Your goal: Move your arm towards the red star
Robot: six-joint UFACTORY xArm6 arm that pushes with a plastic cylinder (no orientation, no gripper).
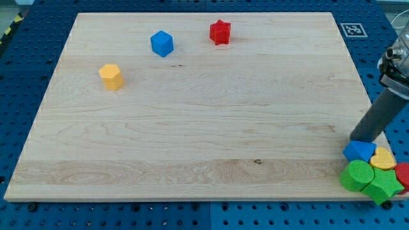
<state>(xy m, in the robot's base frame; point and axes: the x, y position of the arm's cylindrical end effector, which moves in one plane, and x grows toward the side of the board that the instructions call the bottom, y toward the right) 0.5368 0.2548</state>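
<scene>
My tip (360, 139) sits far from red star (220, 32).

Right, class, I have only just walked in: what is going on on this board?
My tip rests at the view's right edge, just above a cluster holding a blue block, a yellow heart, two green blocks and a red block. The red star I must approach sits far off near the view's top, beside a blue cube. A yellow block lies further left.

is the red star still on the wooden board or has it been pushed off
On the board. The red star sits near the board's top edge, right of the blue cube, far from my tip.
</scene>
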